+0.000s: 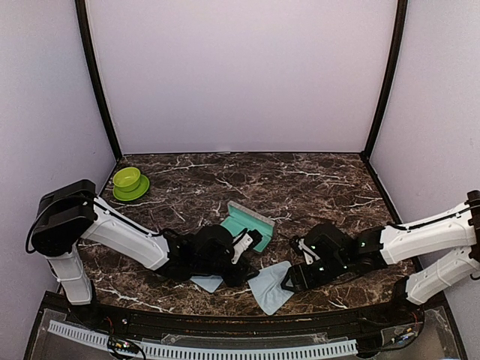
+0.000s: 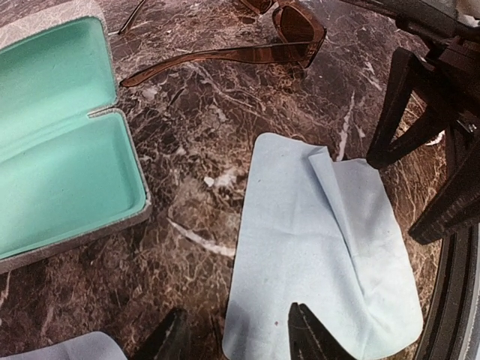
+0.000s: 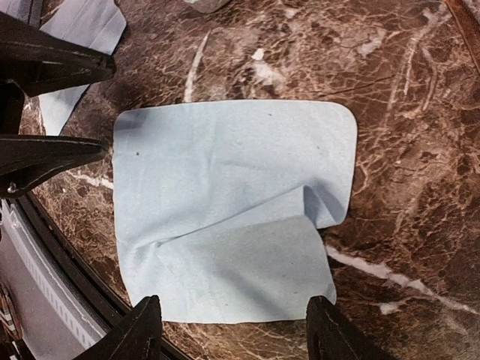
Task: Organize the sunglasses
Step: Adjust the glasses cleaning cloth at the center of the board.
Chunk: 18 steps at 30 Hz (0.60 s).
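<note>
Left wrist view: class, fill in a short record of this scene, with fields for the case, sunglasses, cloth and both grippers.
case: grey, open, teal lining, nothing in the part seen
sunglasses: brown, arms unfolded, lying on the table outside the case
cloth: pale blue, spread on the table, one corner creased
left gripper: open, at the cloth's near edge
right gripper: open, at the cloth's right edge

White-shelled arms (image 1: 120,229) with black joints carry black tapered fingers (image 3: 142,330).
</note>
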Motion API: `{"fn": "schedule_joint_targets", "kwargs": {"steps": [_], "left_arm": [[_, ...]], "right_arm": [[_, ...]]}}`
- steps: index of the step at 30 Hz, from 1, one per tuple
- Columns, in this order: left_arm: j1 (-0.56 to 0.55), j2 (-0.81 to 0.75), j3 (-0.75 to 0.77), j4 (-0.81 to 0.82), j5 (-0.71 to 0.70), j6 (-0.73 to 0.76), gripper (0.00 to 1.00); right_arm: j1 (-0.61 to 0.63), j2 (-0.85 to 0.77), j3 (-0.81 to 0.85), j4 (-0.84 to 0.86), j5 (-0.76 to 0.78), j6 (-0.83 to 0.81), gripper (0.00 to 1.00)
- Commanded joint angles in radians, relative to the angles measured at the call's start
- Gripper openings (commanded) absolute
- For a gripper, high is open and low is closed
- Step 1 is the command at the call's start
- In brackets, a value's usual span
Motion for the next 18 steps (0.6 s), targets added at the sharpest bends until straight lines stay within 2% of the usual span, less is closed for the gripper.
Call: {"fn": "schedule_joint_targets", "kwargs": {"steps": [1,18], "left_arm": [[-0.02,0.009,0.042,-0.085,-0.028,0.035,0.49],[-0.034,0.054,0.103,-0.257,-0.148,0.096,0.5]], "right_arm": [[0.031,-0.001,-0.008,0.057,0.013,0.025,0.66],[0.067,0.049,-0.05,0.158,-0.001,0.052,0.66]]}}
